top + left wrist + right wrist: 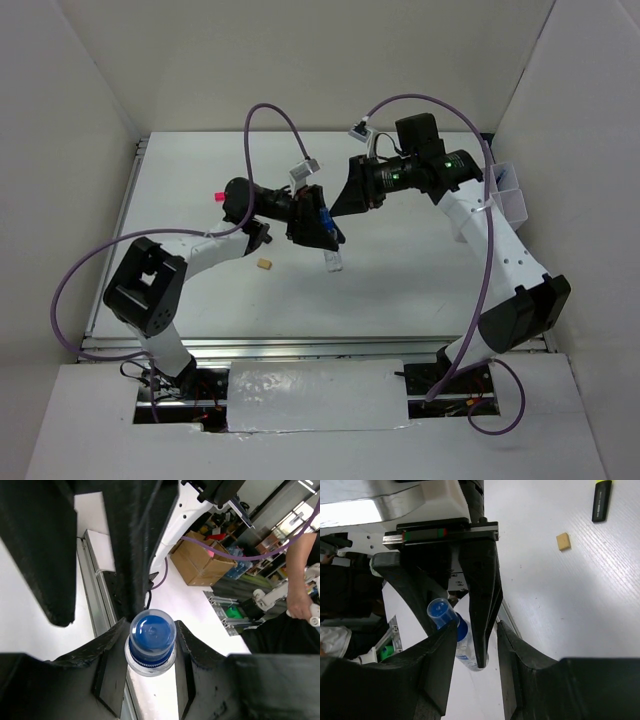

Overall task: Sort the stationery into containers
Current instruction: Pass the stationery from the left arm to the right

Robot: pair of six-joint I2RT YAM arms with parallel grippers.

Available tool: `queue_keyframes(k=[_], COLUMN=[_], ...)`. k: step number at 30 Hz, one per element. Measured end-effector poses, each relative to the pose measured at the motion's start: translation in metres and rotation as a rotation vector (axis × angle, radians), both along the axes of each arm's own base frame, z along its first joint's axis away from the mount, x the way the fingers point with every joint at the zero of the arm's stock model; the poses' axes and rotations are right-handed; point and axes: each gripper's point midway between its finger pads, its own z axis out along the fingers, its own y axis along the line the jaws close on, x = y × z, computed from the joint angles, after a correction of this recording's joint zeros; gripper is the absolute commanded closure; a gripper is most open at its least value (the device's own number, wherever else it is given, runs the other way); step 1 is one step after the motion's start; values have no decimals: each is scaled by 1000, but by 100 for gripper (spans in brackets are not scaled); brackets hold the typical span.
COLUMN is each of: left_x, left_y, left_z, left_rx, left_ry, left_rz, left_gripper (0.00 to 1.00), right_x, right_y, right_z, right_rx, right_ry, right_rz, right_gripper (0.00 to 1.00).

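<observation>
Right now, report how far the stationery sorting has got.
Done: only a thin blue item seems to stand in the translucent plastic organiser tray. In hand: the left gripper holds the blue-capped clear tube, with the right gripper beside it. Left: the tan eraser block, the yellow black-ended highlighter and a pink item sit outside the tray.

— What lies past the flat white surface (400, 290)?
— Brown cardboard boxes (200, 562), and a person's bare forearm (299, 575) at the right edge.
— And along the surface's edge?
— A silver metal rail (97, 597).
</observation>
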Motion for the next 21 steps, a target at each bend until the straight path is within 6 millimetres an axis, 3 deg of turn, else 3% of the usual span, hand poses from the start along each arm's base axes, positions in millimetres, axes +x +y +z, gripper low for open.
queue_keyframes(k=[10, 14, 21], left_x=[-5, -6, -4], left_y=[3, 4, 3], left_z=[4, 0, -3], left_rx=[-24, -18, -10], left_ry=[-77, -65, -48], left_rz=[-3, -3, -5], left_gripper=[100, 100, 100], right_x=[-3, 0, 5], right_y=[6, 5, 4], right_z=[3, 6, 26], right_rx=[0, -6, 11], right_ry=[-43, -76, -157], right_rz=[31, 26, 23], right_gripper=[54, 49, 47])
